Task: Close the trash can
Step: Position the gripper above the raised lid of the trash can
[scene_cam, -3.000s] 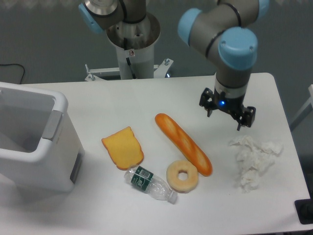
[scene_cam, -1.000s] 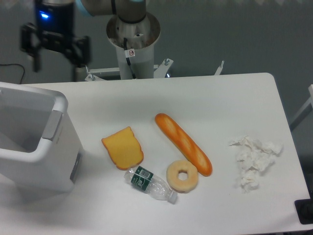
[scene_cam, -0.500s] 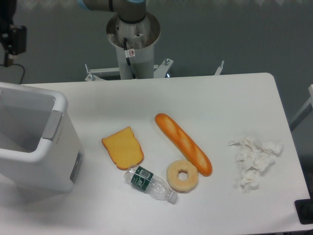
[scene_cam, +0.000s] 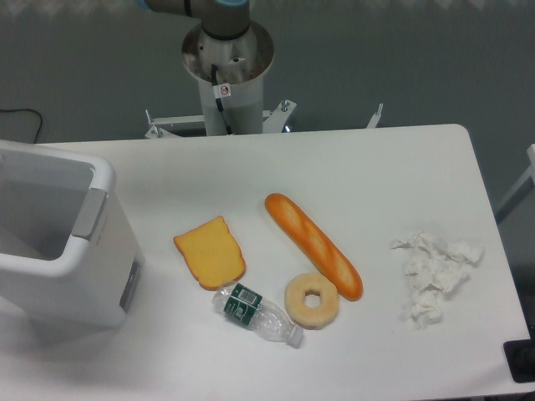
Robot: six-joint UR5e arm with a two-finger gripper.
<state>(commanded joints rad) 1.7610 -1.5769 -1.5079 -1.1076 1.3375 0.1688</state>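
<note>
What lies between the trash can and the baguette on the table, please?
In the fixed camera view, the slice of toast lies between the open trash can and the baguette; bare white table surrounds it except where the bottle lies right against it.

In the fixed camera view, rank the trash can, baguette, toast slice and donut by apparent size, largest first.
1. trash can, by far
2. baguette, the longest food item
3. toast slice
4. donut, only slightly smaller than the toast, so that last pair is close.

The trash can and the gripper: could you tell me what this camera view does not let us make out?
- Gripper: outside the frame, so its state is unknown.
- Trash can: left part cut off by the image edge; no lid visible.
- Bin's inside: its floor is hidden behind the near wall.
- Bottle label: too small to read.
</note>
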